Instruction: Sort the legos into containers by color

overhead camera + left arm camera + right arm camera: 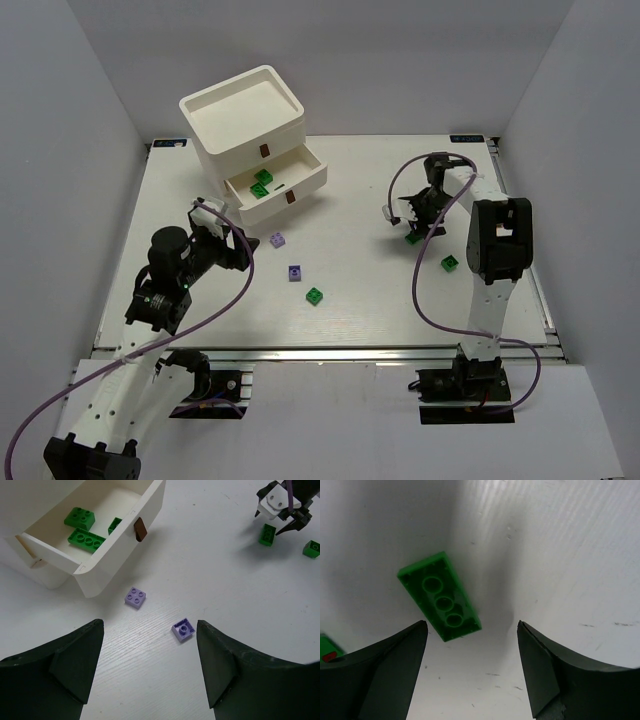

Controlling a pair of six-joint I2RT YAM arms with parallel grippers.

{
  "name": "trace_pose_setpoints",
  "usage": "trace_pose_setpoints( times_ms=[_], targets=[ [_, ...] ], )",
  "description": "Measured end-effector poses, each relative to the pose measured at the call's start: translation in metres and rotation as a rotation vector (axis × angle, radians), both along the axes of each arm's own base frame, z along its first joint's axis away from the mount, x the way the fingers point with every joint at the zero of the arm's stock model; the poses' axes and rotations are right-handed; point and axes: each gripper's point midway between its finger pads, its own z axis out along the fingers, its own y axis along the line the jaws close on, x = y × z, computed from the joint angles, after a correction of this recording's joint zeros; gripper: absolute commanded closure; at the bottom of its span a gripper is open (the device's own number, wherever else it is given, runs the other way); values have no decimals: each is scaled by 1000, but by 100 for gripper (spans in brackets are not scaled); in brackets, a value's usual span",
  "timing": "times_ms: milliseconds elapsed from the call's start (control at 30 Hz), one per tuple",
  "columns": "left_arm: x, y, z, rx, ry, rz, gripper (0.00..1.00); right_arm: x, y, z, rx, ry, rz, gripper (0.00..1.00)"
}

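At centre right of the overhead view, the right gripper hangs open over a long green brick. The left gripper, open and empty, faces a purple brick below the open drawer.

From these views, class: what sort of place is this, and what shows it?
Probably a robot test cell in a lab: two arms bolted to a white table, plain white walls around it, and toy bricks beside a drawer unit.
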Motion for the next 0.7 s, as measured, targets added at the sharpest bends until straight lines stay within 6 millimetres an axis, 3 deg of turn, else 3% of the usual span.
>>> trace_pose_setpoints(
  times_ms=[267,567,667,700],
  targets=[
    [1,0,-2,4,7,0,15,-14,-2,-5,-10,55,24,24],
    [2,0,-4,6,12,-1,15,-23,-1,-14,-22,75,38,35],
    [2,0,-4,6,14,-1,15,-25,-1,-15,-19,85,34,49],
    [2,0,-4,6,14,-1,15,-27,-1,-15,-16,90,29,65]
  ],
)
